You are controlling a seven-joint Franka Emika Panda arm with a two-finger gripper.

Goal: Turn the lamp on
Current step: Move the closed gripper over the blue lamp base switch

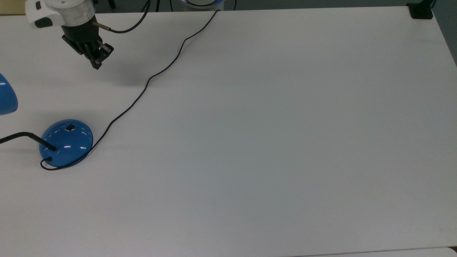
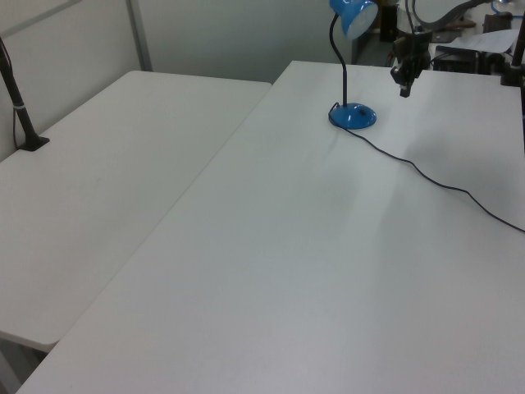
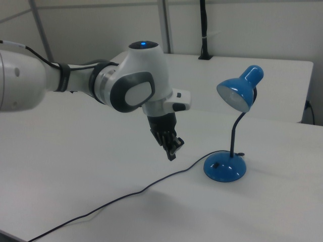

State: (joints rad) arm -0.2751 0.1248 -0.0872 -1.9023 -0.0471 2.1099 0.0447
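A: What does the lamp (image 1: 66, 142) stand on?
B: A plain white table (image 1: 271, 142). In the top view the blue base sits near the top view's left edge, switch (image 1: 70, 127) on its upper side, thin black arm bending off to the left, shade (image 1: 6, 95) cut by the frame. The cord (image 1: 148, 81) loops round the base and runs up to the far edge.

A: And the tool (image 1: 95, 64)?
B: It hangs above the table, well apart from the base, fingers pressed together and pointing down. In the right view it (image 3: 171, 153) is left of the lamp (image 3: 225, 167).

A: Room to move?
B: Wide bare surface to the top view's right. In the left view a second table (image 2: 98, 197) adjoins; a black post stands at its left edge.
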